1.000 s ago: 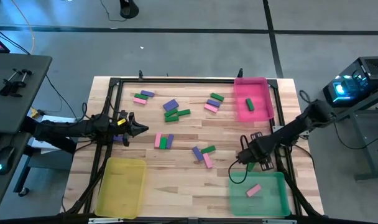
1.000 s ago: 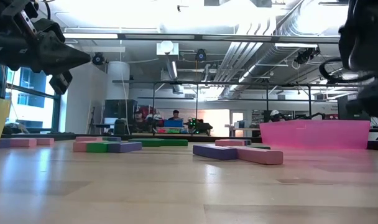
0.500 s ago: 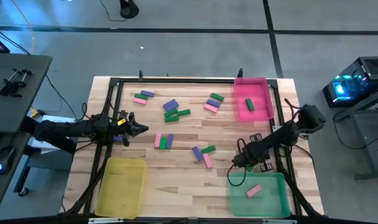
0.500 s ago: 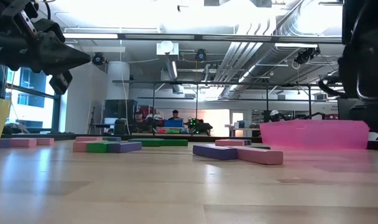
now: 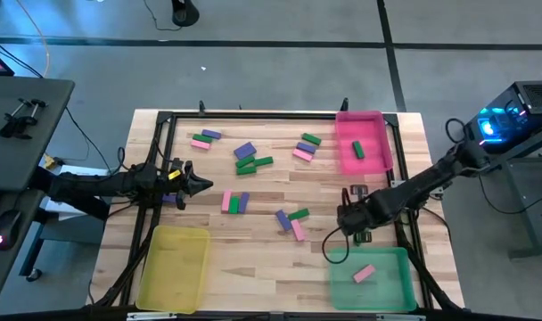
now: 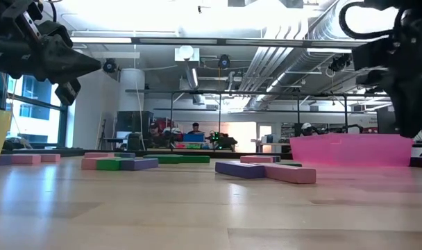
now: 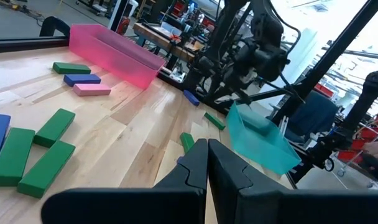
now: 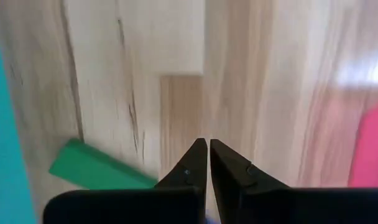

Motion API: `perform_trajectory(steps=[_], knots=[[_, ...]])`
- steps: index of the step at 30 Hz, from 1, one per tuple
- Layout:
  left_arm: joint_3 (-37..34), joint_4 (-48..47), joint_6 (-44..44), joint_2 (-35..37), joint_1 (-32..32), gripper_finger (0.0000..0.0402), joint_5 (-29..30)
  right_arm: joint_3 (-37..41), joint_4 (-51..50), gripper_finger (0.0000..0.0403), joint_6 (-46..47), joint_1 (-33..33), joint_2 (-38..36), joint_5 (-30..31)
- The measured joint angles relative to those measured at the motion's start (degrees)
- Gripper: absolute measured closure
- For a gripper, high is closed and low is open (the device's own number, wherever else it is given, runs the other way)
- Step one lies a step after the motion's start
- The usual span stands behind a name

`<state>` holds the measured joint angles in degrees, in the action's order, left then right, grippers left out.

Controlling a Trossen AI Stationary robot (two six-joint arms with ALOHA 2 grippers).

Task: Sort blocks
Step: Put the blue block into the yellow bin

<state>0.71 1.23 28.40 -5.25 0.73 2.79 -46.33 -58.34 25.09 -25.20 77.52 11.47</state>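
Several small green, pink and purple blocks lie flat on the wooden table, among them a purple [image 5: 283, 218], a green [image 5: 298, 214] and a pink one [image 5: 298, 231] near the middle. My right gripper [image 5: 344, 217] hovers shut just right of these three, holding nothing; its wrist view shows another green block [image 8: 96, 168] left of the shut fingertips [image 8: 207, 149]. My left gripper [image 5: 201, 185] waits shut and empty above the table's left part, also seen as a dark shape in the low view [image 6: 76, 66].
A pink tray [image 5: 375, 134] at the far right holds one green block [image 5: 358, 150]. A green tray [image 5: 391, 285] at the near right holds one pink block [image 5: 364, 273]. A yellow tray [image 5: 173, 267] stands at the near left. Black frame bars run along the table's edges.
My right gripper has risen and moved mainly left, coming to hover beside the three middle blocks. No block has moved.
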Motion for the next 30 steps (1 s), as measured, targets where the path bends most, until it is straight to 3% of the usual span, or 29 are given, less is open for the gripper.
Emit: perform_trajectory(steps=[6, 15, 19, 30], knots=[[0.0, 0.09, 0.0, 0.0, -0.02, 0.0401, 0.42, 0.0, -9.47, 0.0367, -2.04, 3.47, 0.16, -7.32], [0.0, 0.15, -0.02, 0.02, 0.0, 0.0401, 0.94, 0.0, -12.04, 0.0226, -15.75, 6.8, 10.03, -12.2], [0.0, 0.13, -0.04, 0.0, -0.01, 0.0401, 0.96, 0.0, -13.01, 0.0184, -20.5, 6.85, 16.11, -12.57], [0.0, -0.02, -0.07, 0.0, 0.0, 0.0402, 1.09, 0.0, -13.24, 0.0177, -21.65, 6.81, 26.22, -11.37]])
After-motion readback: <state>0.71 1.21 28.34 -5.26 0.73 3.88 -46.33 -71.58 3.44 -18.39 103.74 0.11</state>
